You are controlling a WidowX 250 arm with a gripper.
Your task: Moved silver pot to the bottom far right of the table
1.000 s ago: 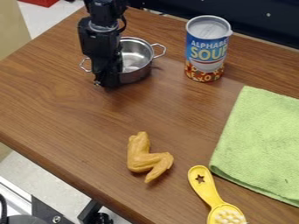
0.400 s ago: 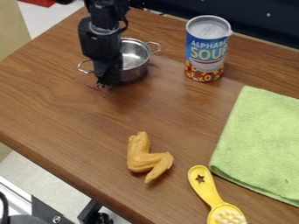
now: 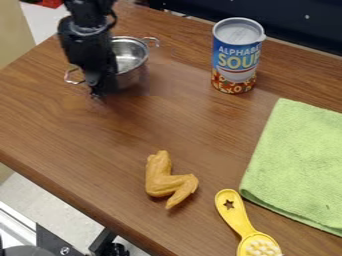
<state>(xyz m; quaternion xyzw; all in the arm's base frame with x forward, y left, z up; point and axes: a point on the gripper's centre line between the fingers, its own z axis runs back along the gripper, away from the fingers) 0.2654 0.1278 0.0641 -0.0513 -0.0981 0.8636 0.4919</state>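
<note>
The silver metal pot (image 3: 131,56), with its looped wire handles, is near the upper-left edge of the wood-grain tabletop (image 3: 67,135). The gripper (image 3: 97,91) is at its left side — open or closed, I cannot tell. Toward the far edge stands a cylindrical soup can (image 3: 236,56) with a printed label. A fuzzy green towel (image 3: 297,162) lies at right — near a yellow bristled brush (image 3: 235,212) and toy chicken wing (image 3: 163,182).
</note>
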